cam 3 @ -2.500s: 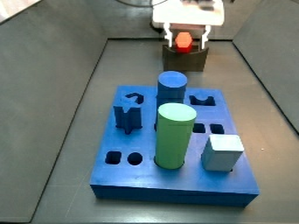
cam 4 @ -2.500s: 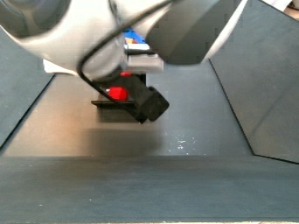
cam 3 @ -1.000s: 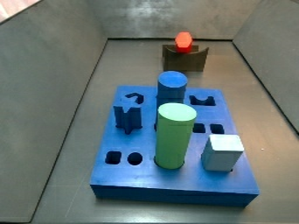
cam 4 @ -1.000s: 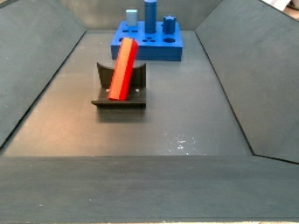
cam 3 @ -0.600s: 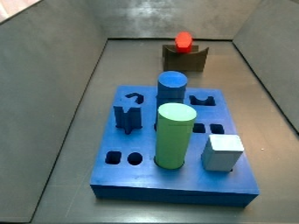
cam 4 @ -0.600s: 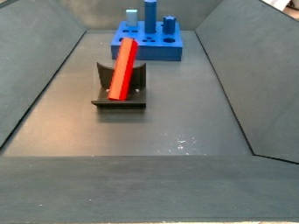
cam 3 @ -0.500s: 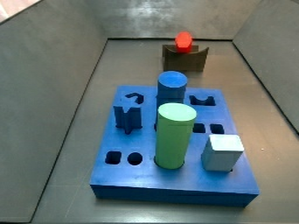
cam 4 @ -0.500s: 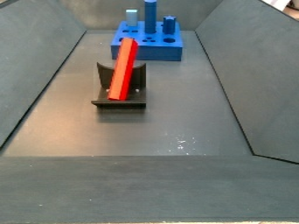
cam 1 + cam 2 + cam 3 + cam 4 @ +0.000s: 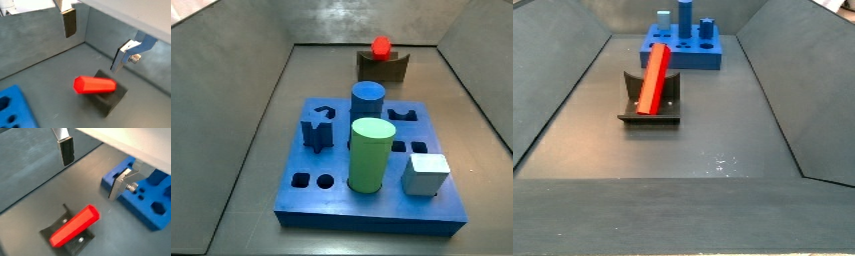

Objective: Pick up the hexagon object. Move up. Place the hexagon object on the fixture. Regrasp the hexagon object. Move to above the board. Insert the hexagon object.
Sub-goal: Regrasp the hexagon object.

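Note:
The hexagon object, a long red faceted rod, leans in the notch of the dark fixture; its red end shows over the fixture at the far end of the floor. In both wrist views the rod lies on the fixture below my gripper. The gripper stands open, well above the rod, with nothing between its fingers. The blue board lies nearer the front in a side view, and neither side view shows the gripper.
The board carries a blue cylinder, a light green cylinder, a white block and a dark blue peg. Grey sloping walls enclose the floor on both sides.
2.5 s ago the gripper was down at the fixture with the rod between its fingers. Already open, it rose out of the side views. Nothing has moved in the last second.

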Controlling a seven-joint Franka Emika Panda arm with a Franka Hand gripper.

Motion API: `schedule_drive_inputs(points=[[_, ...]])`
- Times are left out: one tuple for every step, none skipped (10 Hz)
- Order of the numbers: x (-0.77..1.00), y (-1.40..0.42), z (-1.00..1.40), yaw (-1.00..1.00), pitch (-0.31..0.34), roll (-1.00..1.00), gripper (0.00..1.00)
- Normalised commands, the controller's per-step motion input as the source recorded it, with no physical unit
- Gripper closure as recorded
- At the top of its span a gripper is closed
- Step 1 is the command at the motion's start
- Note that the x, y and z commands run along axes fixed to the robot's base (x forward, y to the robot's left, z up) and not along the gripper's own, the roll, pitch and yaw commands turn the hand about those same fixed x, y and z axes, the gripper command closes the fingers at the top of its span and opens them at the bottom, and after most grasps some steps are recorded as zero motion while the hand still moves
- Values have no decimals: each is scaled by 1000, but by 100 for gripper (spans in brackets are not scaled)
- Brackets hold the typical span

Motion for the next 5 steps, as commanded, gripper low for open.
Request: schedule_drive_inputs(points=[[19, -17, -3, 49, 21, 1000, 0], [28, -20, -4, 51, 29, 1000, 0], [37, -22, -2, 54, 38, 1000, 0], [54, -27, -5, 58, 54, 1000, 0], [67, -29, -2, 63, 68, 1000, 0]])
